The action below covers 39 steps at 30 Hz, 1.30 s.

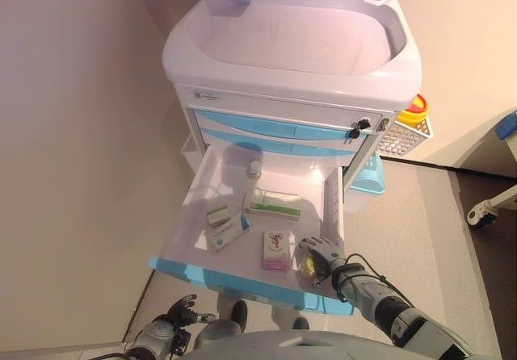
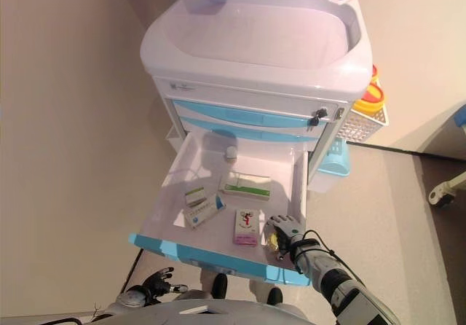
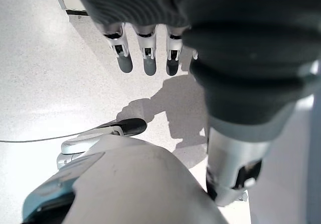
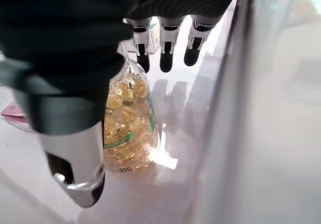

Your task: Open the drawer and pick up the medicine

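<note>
The cart's lower drawer (image 1: 202, 207) stands pulled out, white inside with a light blue front. My right hand (image 1: 323, 257) is in its front right corner, fingers (image 4: 164, 48) straight, over a clear bottle of yellow capsules (image 4: 125, 123) lying on the drawer floor. My thumb (image 4: 75, 153) is alongside the bottle; the fingers are not curled round it. Other medicine in the drawer: a pink box (image 1: 276, 250), a green-and-white box (image 1: 275, 207), a blue-and-white box (image 1: 228, 232) and a small white round thing (image 1: 255, 168). My left hand (image 1: 182, 310) hangs low at the lower left, relaxed and empty.
The white cart top (image 1: 291, 37) is a shallow tray. Two shut blue drawers (image 1: 275, 130) with a key lock (image 1: 359, 126) sit above the open one. A white basket with a yellow container (image 1: 412, 122) hangs on the cart's right. A castor wheel (image 1: 485, 211) stands at far right.
</note>
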{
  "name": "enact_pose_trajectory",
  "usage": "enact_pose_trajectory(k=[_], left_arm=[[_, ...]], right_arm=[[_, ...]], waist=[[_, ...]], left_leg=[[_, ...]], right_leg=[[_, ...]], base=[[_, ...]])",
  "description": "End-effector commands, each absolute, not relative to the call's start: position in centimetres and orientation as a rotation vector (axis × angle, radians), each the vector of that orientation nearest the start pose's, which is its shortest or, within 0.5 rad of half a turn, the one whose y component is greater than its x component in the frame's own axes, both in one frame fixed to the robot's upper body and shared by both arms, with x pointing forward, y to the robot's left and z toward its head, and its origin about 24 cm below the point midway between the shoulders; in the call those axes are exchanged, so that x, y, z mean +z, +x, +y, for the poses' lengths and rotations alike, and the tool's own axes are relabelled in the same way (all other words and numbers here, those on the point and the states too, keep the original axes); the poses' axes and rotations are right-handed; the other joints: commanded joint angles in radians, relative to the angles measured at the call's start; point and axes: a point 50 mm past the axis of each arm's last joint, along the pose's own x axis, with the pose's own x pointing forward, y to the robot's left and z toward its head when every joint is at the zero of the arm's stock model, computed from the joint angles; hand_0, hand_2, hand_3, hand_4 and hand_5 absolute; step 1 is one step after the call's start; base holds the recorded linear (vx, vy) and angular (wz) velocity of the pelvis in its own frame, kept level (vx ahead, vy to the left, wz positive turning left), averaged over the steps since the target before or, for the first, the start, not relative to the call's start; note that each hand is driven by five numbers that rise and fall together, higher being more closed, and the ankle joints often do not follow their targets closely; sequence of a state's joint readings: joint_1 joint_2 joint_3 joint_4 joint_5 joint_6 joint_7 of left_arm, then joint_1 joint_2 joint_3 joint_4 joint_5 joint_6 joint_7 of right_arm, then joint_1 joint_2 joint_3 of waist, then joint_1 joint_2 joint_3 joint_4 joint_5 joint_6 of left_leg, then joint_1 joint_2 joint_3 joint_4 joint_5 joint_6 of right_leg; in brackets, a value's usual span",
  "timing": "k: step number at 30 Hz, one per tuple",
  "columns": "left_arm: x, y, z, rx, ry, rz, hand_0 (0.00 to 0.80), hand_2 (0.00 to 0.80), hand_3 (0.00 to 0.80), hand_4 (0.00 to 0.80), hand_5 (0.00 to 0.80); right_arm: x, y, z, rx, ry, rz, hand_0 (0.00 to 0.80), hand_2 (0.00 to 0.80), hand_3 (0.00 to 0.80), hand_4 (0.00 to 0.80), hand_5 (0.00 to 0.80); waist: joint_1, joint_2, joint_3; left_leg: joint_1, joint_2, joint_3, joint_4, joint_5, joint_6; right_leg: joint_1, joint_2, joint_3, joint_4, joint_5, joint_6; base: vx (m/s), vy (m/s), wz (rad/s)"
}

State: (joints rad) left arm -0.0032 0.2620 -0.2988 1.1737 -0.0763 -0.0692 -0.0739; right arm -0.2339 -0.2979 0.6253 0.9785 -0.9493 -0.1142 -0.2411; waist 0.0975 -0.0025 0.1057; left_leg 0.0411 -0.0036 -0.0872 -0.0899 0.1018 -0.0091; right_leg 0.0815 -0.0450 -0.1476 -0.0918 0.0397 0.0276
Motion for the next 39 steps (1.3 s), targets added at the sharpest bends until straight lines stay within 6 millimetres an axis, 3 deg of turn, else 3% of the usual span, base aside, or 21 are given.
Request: enact_pose_trajectory(k=[1,2,3,4,5,23,24,25,26,39], left_arm=[[-16.5,9.42,20.74,-0.238,0.346,1.206,0.0,0.0,0.0,0.0,0.0],[-16.5,9.43,20.73,-0.238,0.347,1.206,0.0,0.0,0.0,0.0,0.0],[-16.5,9.45,20.69,-0.238,0.347,1.206,0.0,0.0,0.0,0.0,0.0],[-16.5,9.5,20.64,-0.238,0.347,1.205,0.0,0.0,0.0,0.0,0.0],[-16.49,9.53,20.63,-0.238,0.347,1.204,0.0,0.0,0.0,0.0,0.0],[-16.41,9.62,20.81,-0.246,0.346,1.2,0.0,0.0,0.0,0.0,0.0],[-16.42,9.64,20.77,-0.247,0.347,1.2,0.0,0.0,0.0,0.0,0.0],[-16.41,9.66,20.77,-0.247,0.347,1.2,0.0,0.0,0.0,0.0,0.0],[-16.41,9.71,20.75,-0.247,0.347,1.2,0.0,0.0,0.0,0.0,0.0],[-16.35,10.0,20.67,-0.251,0.357,1.196,0.0,0.0,0.0,0.0,0.0]], right_arm=[[-10.77,21.71,-17.41,0.668,-1.556,0.338,0.188,0.188,0.188,0.188,0.188],[-10.79,21.68,-17.4,0.67,-1.558,0.338,0.436,0.436,0.436,0.436,0.436],[-10.81,21.67,-17.39,0.67,-1.556,0.339,0.552,0.552,0.552,0.552,0.552],[-10.83,21.61,-17.38,0.671,-1.558,0.337,0.725,0.725,0.725,0.725,0.725],[-10.84,21.6,-17.37,0.672,-1.559,0.335,0.8,0.8,0.8,0.8,0.8],[-10.96,21.45,-17.6,0.676,-1.562,0.34,0.8,0.8,0.8,0.8,0.8],[-10.98,21.43,-17.61,0.676,-1.563,0.341,0.64,0.64,0.64,0.64,0.64],[-11.0,21.42,-17.67,0.677,-1.566,0.347,0.292,0.292,0.292,0.292,0.292],[-11.02,21.4,-17.72,0.679,-1.569,0.352,0.0,0.0,0.0,0.0,0.0],[-10.93,21.41,-16.87,0.795,-1.646,0.241,0.0,0.0,0.0,0.0,0.0]], waist=[[0.011,-0.03,0.02],[0.011,-0.03,0.02],[0.011,-0.031,0.021],[0.011,-0.03,0.021],[0.011,-0.03,0.022],[0.013,-0.027,0.026],[0.013,-0.027,0.026],[0.013,-0.027,0.026],[0.013,-0.027,0.026],[0.019,-0.032,0.026]], left_leg=[[0.032,-0.059,0.0,0.009,-0.106,0.045],[0.032,-0.059,0.0,0.01,-0.106,0.045],[0.032,-0.059,0.0,0.01,-0.106,0.045],[0.032,-0.058,0.0,0.01,-0.106,0.045],[0.031,-0.058,0.0,0.01,-0.106,0.045],[0.029,-0.06,-0.004,0.012,-0.104,0.046],[0.029,-0.06,-0.004,0.012,-0.104,0.046],[0.03,-0.06,-0.004,0.011,-0.104,0.046],[0.03,-0.06,-0.004,0.011,-0.104,0.046],[0.029,-0.061,-0.006,0.012,-0.104,0.047]], right_leg=[[-0.019,-0.034,0.018,0.071,-0.01,0.045],[-0.02,-0.034,0.018,0.071,-0.01,0.045],[-0.02,-0.034,0.018,0.072,-0.009,0.045],[-0.021,-0.034,0.017,0.073,-0.009,0.045],[-0.021,-0.034,0.018,0.073,-0.009,0.045],[-0.021,-0.034,0.017,0.072,-0.01,0.043],[-0.021,-0.034,0.016,0.072,-0.01,0.043],[-0.02,-0.033,0.016,0.072,-0.01,0.044],[-0.02,-0.033,0.016,0.071,-0.009,0.044],[-0.021,-0.032,0.017,0.072,-0.009,0.044]], base=[[0.0,0.0,0.0],[0.0,0.0,0.0],[0.0,0.0,0.0],[0.0,0.0,0.0],[0.0,0.0,0.0],[0.0,0.0,0.0],[0.0,0.0,0.0],[0.0,0.0,0.0],[0.0,0.0,0.0],[0.0,0.0,0.0]])
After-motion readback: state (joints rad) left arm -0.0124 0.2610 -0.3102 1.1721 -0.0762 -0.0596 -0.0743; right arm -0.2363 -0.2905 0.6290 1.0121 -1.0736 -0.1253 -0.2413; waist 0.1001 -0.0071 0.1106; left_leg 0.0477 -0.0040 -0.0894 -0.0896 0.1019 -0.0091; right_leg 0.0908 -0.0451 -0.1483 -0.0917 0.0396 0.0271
